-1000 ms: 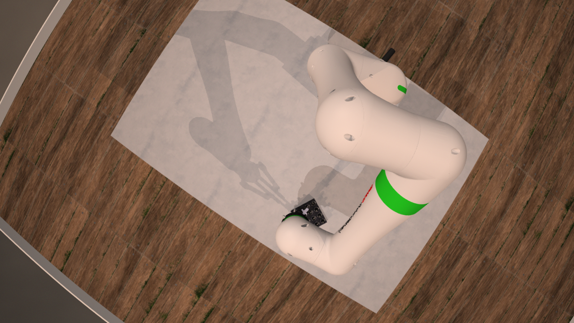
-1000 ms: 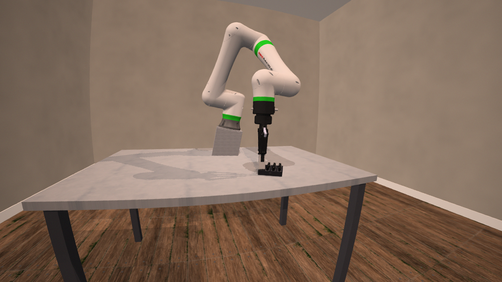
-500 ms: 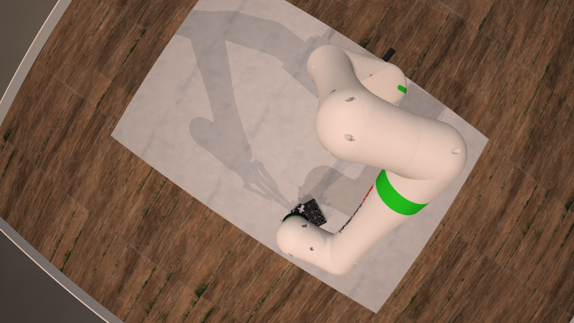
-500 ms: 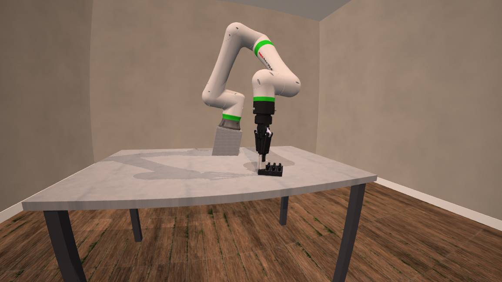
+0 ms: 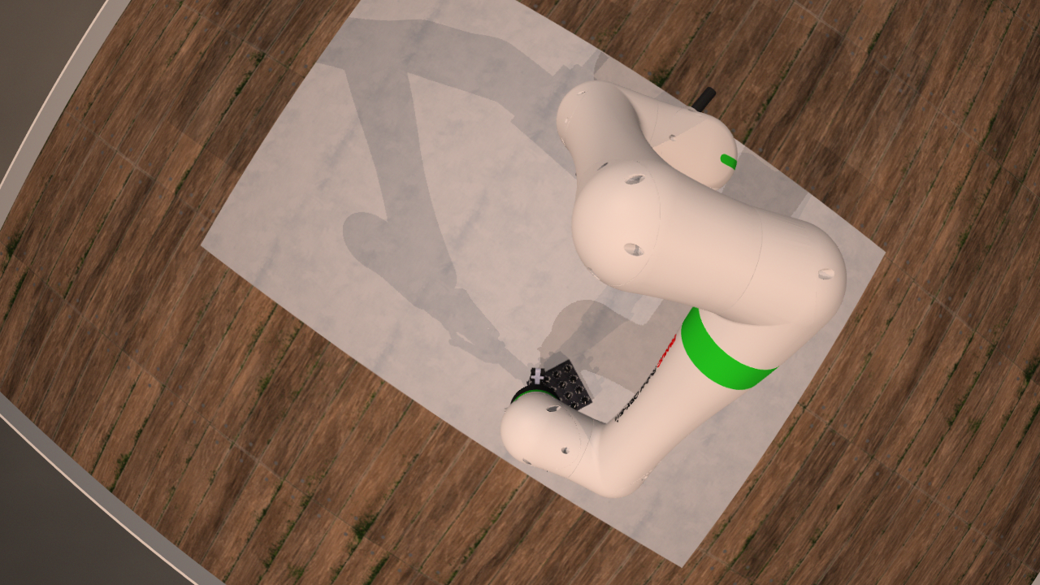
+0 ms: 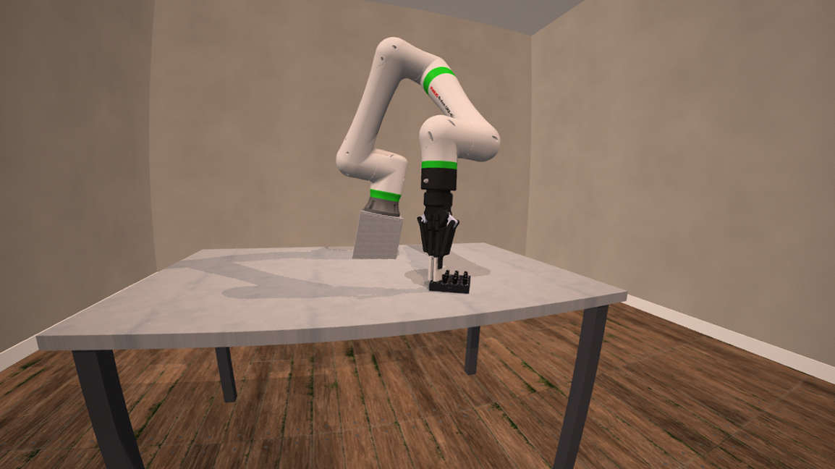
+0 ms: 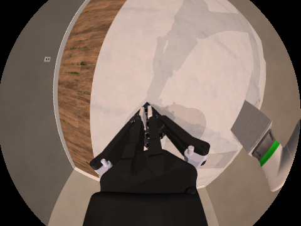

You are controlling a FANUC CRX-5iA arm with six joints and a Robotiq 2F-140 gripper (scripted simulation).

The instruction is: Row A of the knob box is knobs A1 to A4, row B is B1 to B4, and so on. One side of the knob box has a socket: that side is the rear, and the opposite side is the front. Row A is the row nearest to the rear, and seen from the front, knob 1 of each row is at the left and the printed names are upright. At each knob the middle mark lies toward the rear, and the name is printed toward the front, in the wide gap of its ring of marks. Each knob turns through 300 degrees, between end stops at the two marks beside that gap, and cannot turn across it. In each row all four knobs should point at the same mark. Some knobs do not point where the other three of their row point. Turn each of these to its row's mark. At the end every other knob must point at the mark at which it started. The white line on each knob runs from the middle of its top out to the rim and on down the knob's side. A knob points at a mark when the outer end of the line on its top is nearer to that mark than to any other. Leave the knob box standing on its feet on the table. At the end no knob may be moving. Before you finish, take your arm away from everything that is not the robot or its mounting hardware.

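Note:
The black knob box (image 5: 569, 363) (image 6: 450, 288) stands flat on the table, with several black knobs in rows on its top. My gripper (image 6: 432, 279) (image 7: 147, 111) points straight down at the box's left corner in the exterior view. Its pale fingertips are close together, low beside the knobs, and appear shut on a corner knob. Most of that knob is hidden between the fingers. In the top view the wrist covers part of the box. In the wrist view the fingers cover much of it. The socket, the printed names and the directions of the white lines cannot be made out.
Other knobs (image 6: 455, 276) stand close to the right of the fingers in the exterior view. The grey table (image 5: 291, 240) (image 6: 240, 313) has its near edge close to the box. The arm's base block (image 6: 377, 237) (image 7: 251, 125) stands farther back.

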